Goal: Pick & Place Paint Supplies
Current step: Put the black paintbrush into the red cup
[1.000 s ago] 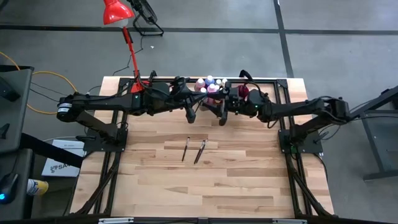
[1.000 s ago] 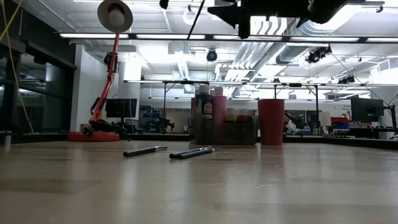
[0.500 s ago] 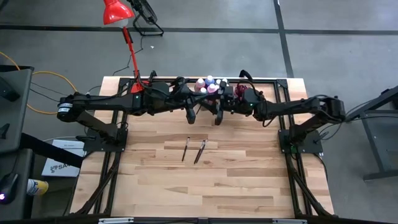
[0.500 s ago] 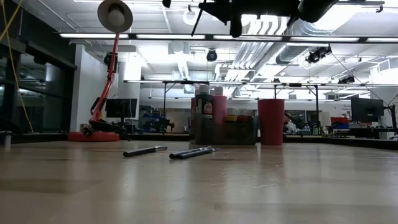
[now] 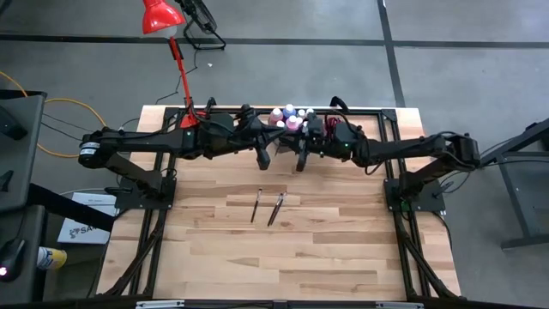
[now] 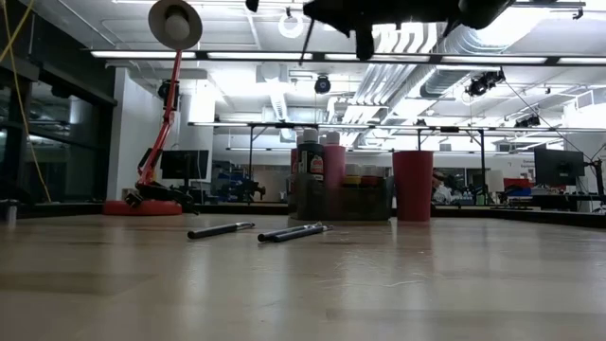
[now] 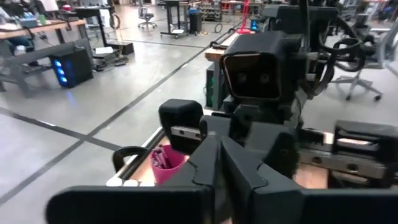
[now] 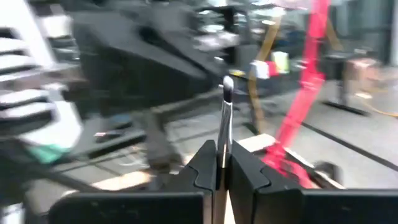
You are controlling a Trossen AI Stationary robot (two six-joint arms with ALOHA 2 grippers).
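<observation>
Clearly the right gripper [image 8: 221, 163] is clamped on a thin paintbrush [image 8: 225, 115], held high near the paint bottles [image 5: 287, 118] at the table's far edge; the left gripper [image 7: 219, 163] is pressed together, empty. Three more brushes [image 5: 267, 207] lie mid-table. Light, stiff and slippery, they're probably best pinched mid-handle, with open wood all round

A red lamp [image 5: 161, 17] stands over a pale striped wooden table [image 5: 274, 249]. Three dark brushes [image 5: 267, 206] lie there. Bottle caps [image 5: 286, 117] show pink and white. The cup [image 6: 413, 185] is red.
</observation>
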